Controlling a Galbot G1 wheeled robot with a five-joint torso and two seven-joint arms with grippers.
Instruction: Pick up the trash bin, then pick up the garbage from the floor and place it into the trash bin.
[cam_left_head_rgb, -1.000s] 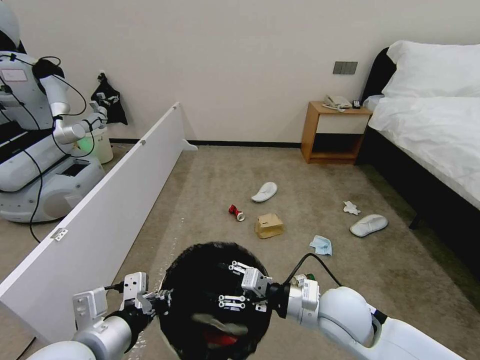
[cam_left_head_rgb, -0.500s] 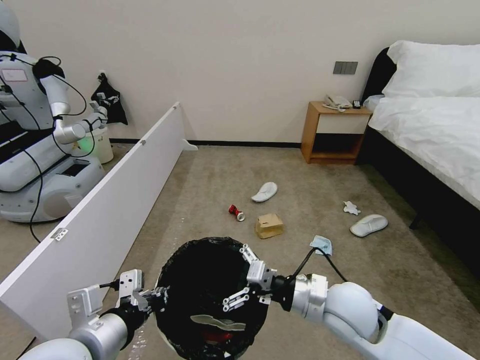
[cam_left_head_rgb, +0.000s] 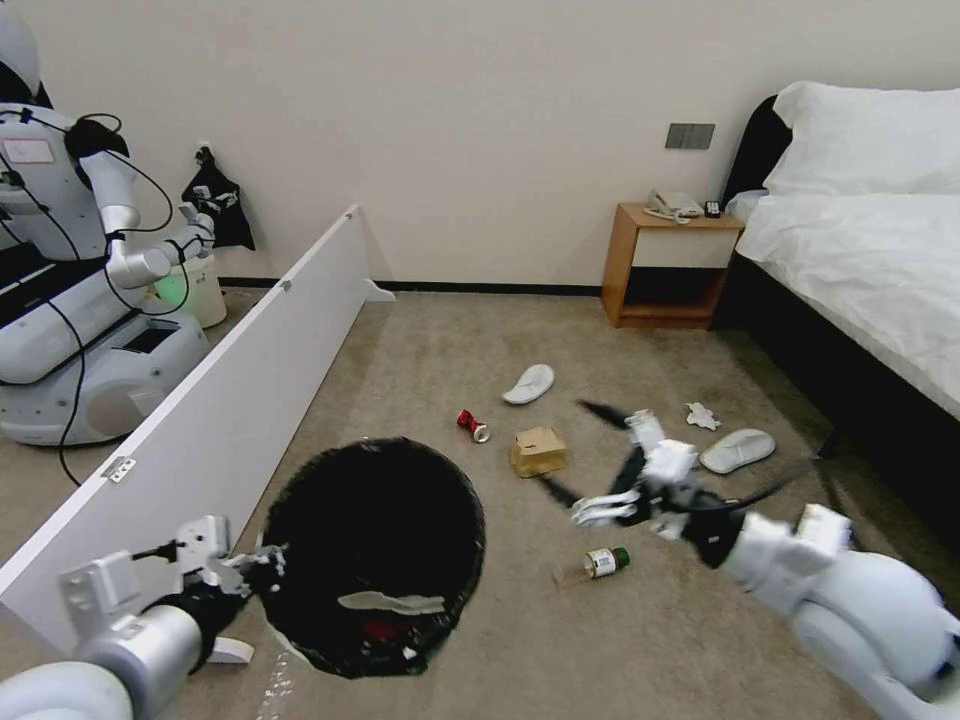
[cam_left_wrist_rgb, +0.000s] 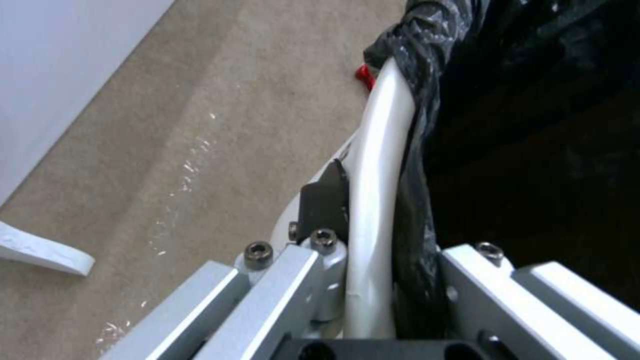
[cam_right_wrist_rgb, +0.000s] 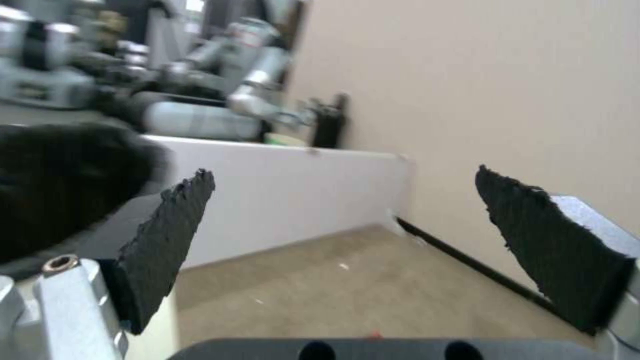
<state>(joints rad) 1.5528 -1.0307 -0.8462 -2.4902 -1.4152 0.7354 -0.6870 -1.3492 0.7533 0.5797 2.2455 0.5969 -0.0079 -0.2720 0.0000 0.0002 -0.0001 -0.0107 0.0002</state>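
One trash bin (cam_left_head_rgb: 375, 560), white plastic lined with a black bag folded over its rim, hangs off the carpet at the lower left of the head view, tilted so its dark mouth faces up and forward; a pale scrap and something red lie inside. It is held that way, I judge, so litter can be dropped straight in while the other arm gathers. The left claw (cam_left_head_rgb: 262, 570) pinches the bin's rim: in the left wrist view the white rim and bunched liner (cam_left_wrist_rgb: 377, 210) sit squeezed between the two closed fingers, so the grip carries the whole bin from one edge (a hold that lets it tip easily).

Out from the bin, the garbage is scattered on the floor (cam_left_head_rgb: 430, 350). Nearest is a small green-capped bottle (cam_left_head_rgb: 600, 562) lying on its side; beyond it a tan cardboard box (cam_left_head_rgb: 538, 450), a red can (cam_left_head_rgb: 472, 424), and one white slipper (cam_left_head_rgb: 529, 383) toward the far wall. A second slipper (cam_left_head_rgb: 737, 450) and a white tissue (cam_left_head_rgb: 702, 416) lie nearer the bed (cam_left_head_rgb: 860, 260).

The right claw (cam_left_head_rgb: 600, 460) hangs above the carpet between the box and the second slipper, blurred with motion. Its dark pads (cam_right_wrist_rgb: 167, 235) stand wide apart with nothing between them, touching nothing.
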